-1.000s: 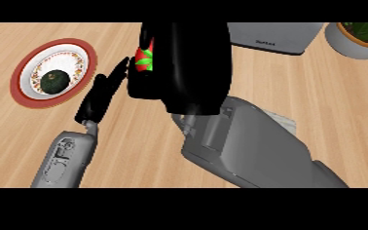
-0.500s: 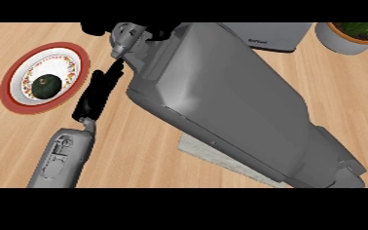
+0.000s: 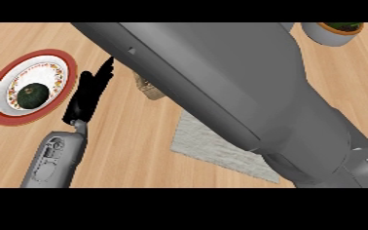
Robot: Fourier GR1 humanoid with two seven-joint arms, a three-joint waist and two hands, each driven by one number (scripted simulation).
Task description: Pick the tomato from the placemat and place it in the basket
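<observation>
1. Mostly the right forearm [image 3: 237, 92] fills the head view, running from top centre to lower right; right hand out of sight, so its state cannot be told.
2. Left hand [image 3: 90, 95] near the plate [image 3: 63, 61], fingers straight, holding nothing.
3. Placemat [image 3: 215, 151] partly hidden under the arm.
4. Basket [image 3: 147, 86]: only a sliver shows.
5. Tomato not visible.
6. Plate holds a dark green round item [image 3: 32, 93].

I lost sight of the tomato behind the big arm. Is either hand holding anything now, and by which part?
Cannot be told for the right hand: it is hidden beyond its forearm, and no tomato shows. The left hand is open, holding nothing.
</observation>
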